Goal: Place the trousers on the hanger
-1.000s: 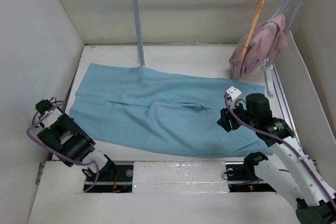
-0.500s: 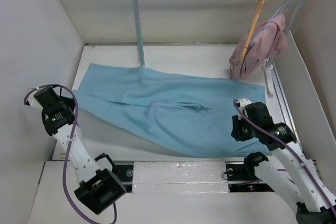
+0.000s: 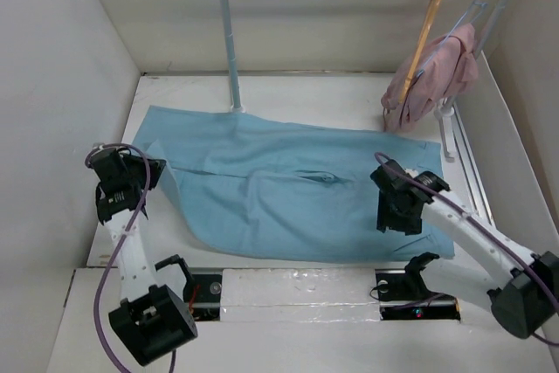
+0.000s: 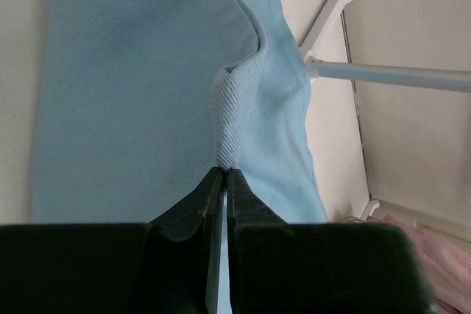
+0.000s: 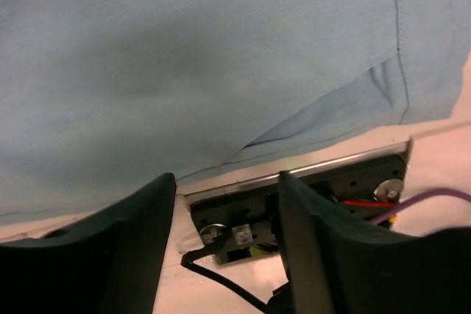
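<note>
L jaws clenched on a trousers [image 3: 288, 189] fold by bench [image 3: 332, 98] left edge; R jaws released over near-right corner. Trousers lie spread mid-bench; hanger [image 3: 421, 41] hangs above far-right corner. Step, prob.: gathering cloth. Next: R needs own grip, then lift twd hanger.

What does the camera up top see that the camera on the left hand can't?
Only the top view shows the wooden hanger hanging on the rack, and the right gripper over the near edge of the trousers. Only the left wrist view shows, up close, the left gripper pinched shut on a raised fold of the blue cloth. Both views show the trousers spread out flat and part of the rack.
</note>
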`<state>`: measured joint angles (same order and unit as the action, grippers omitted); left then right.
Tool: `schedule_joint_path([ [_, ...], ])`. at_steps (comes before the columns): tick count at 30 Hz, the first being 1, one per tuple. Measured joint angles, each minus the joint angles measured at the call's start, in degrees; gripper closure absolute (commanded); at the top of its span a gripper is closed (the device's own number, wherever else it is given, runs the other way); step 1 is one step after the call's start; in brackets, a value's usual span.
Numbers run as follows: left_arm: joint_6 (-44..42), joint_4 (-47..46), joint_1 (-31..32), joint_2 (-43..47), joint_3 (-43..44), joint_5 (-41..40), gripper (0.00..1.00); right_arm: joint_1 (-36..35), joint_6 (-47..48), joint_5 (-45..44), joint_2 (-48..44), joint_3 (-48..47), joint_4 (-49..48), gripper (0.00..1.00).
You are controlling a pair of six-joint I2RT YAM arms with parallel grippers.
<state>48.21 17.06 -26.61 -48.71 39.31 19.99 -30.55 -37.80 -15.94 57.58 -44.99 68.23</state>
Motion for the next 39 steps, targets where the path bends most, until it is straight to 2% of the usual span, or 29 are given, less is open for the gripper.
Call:
schedule_joint_path([
  [3,0.11,-1.11,0.13,-4.22,1.4,0.98,1.0,1.16,-2.86,-2.16,5.01,-1.05,0.28,0.23],
  [4,0.09,-0.96,0.66,-5.31,2.32,0.94,1.0,2.54,-3.02,-2.56,5.64,-1.09,-0.44,0.23],
  [6,-0.11,-1.03,2.19,-6.78,4.48,0.92,1.0,7.69,-2.21,-2.21,5.7,-0.52,-4.37,0.36],
  [7,-0.24,-1.2,3.08,-7.1,5.44,0.92,1.0,11.3,-1.16,-1.27,5.27,0.52,-7.8,0.37],
  [8,-0.35,-1.53,3.82,-7.15,6.1,0.96,1.0,14.67,-0.24,-0.59,4.94,1.9,-11.3,0.36],
  [9,-0.42,-1.88,4.33,-7.15,6.49,1.14,1.0,14.67,-0.24,-0.59,4.94,1.9,-11.3,0.24],
  [10,-0.57,-2.51,4.61,-7.15,6.75,1.4,1.0,21.22,2.23,0.66,4.74,5.46,-17.9,0.24],
  [13,-0.94,-2.8,4.66,-7.8,6.73,2.1,1.0,28.85,8.07,2.75,7.65,6.64,-23.45,0.21],
  [15,-1.22,-2.82,4.76,-8.52,6.73,2.29,1.0,32.76,11.08,3.17,11.28,6.16,-26.43,0.21],
  [17,-1.42,-3.06,4.96,-8.83,6.73,2.32,1.0,33.83,13.25,3.45,16.13,4.52,-28.06,0.23],
  [18,-1.49,-3.28,5.09,-8.9,6.73,2.29,1.0,33.79,14.1,3.87,18.82,3.52,-29.16,0.27],
  [20,-1.64,-3.69,5.2,-9.01,6.75,2.27,1.0,32.79,15.1,4.98,23.41,1.84,-31.34,0.45],
  [24,-1.7,-3.91,5.14,-9.79,7.48,2.23,1.0,29.97,15.8,6.56,27.96,-1.51,-33.2,0.92],
  [26,-1.86,-4.2,4.5,-10.01,7.72,2.25,1.0,28.65,16.55,6.43,30.1,-3.5,-33.29,0.99],
  [31,-2.6,-4.11,2.86,-9.99,7.74,-0.46,1.0,25.83,20.83,4.76,37.57,-12.5,-33.09,1.0],
  [32,-2.8,-4.07,2.86,-9.99,7.74,-1.29,1.0,25.79,22.05,4.94,39.04,-14.69,-33.59,0.98],
  [35,-3.72,-3.93,2.89,-9.99,7.72,-4.33,1.0,26.69,25.33,6.29,42.49,-19.78,-36.06,0.48],
  [36,-4.07,-3.91,2.86,-9.99,7.72,-5.33,1.0,27.1,26.38,6.67,43.17,-20.85,-36.63,0.25],
  [37,-4.35,-3.85,2.86,-9.99,7.69,-6.05,1.0,27.61,27.82,7.13,43.65,-21.68,-37.46,0.18],
  [39,-4.74,-3.69,2.86,-9.92,7.69,-7.1,1.0,28.09,30.05,7.82,43.04,-21.97,-37.75,0.13],
])
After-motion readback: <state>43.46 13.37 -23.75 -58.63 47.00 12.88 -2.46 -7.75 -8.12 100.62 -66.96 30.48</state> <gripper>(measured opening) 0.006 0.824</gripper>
